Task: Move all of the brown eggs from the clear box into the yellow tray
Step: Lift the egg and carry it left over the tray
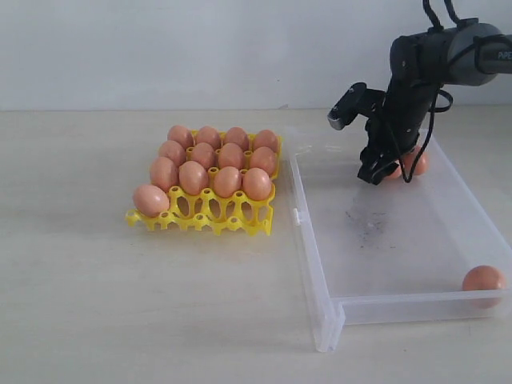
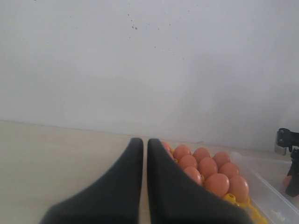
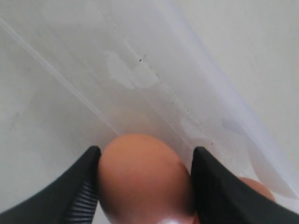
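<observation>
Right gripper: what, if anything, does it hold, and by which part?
The right gripper holds an egg, with its fingers against opposite sides of the egg. The egg looks to be still down inside the box.

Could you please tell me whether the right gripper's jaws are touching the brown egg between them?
Touching. The right wrist view shows the jaws of the right gripper flush against both sides of the brown egg, no gap visible.
</observation>
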Robot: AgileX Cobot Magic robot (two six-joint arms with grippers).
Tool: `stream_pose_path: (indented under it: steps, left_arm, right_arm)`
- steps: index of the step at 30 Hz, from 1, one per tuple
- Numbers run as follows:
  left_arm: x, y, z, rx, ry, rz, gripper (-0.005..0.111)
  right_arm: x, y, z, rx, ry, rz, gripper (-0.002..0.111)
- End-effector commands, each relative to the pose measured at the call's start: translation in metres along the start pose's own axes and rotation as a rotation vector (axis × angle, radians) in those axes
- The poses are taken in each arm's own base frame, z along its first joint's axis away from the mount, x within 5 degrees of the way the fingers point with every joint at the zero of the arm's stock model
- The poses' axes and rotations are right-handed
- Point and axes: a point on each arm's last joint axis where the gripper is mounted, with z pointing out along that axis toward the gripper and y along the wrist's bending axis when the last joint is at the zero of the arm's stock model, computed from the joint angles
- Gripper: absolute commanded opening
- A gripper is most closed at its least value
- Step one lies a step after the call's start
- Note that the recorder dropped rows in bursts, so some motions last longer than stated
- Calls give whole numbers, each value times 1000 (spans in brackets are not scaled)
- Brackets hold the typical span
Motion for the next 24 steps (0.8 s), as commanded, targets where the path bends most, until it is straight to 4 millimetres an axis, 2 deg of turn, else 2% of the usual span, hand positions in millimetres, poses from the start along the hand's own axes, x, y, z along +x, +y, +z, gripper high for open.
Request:
stream_pose_path:
  steps: [1,6,10,11,13,16,19,24]
  left_arm:
    - [-3,0,0,4,-20,-17,4]
    - [-3,0,0,4,-20,-17,4]
    - [-3,0,0,4,-20,-17,4]
    - [-3,0,0,4,-20,-17,4]
    - [-3,0,0,4,-20,-17,4]
    - [-3,0,0,4,-20,-17,4]
    - [-3,0,0,4,-20,-17,4]
    - [-3,0,0,4,-20,-17,4]
  right_arm:
    - [2,3,3,-42,1,100,0]
    - [-10,10,-2,-153,-133,195,0]
    - [-16,5,-7,-268,-284,421,0]
    - [-15,-3,-11,-338,-356,544,0]
    - [-11,-7,-11,-383,-399,615,0]
    - [-7,-5,-14,-356,-432,621,0]
    - [-1,-5,-28,-266,-519,674,0]
    - [20,6,-63,-104,-721,701,0]
